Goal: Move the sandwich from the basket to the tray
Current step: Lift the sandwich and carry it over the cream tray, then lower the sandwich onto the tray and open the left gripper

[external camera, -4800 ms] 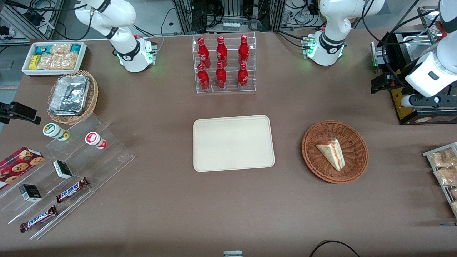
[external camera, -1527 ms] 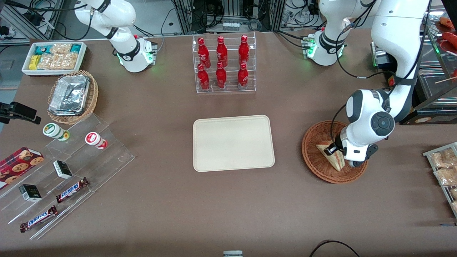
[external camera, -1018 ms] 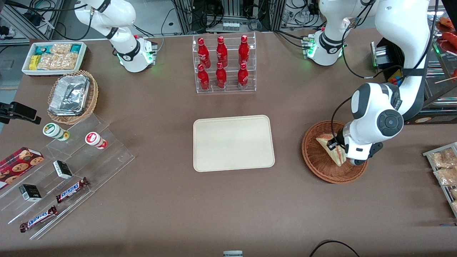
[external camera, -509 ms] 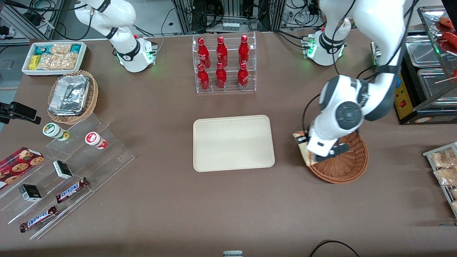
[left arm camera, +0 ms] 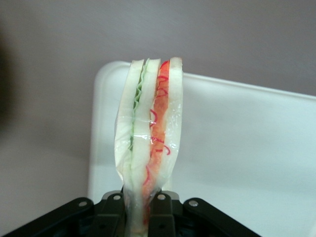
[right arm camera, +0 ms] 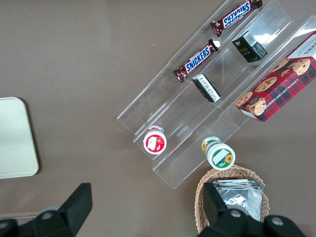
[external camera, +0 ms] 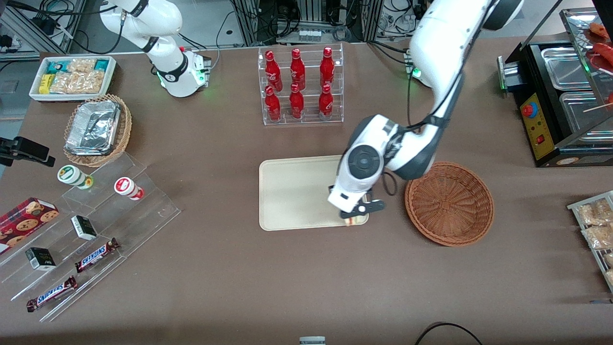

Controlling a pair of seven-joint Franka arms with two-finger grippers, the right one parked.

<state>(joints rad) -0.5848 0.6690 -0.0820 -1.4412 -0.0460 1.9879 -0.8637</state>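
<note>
A brown table (external camera: 230,268) carries a bottle rack (external camera: 300,86), snack displays and a warmer, with cables and frames at its edge farthest from the camera. The gripper (external camera: 355,214) hangs over the tray (external camera: 292,191) at the corner nearest the basket (external camera: 449,203) (now bare), clamped on the sandwich (left arm camera: 148,143), which stands on edge between its fingers (left arm camera: 160,217), above the tray's rim.
</note>
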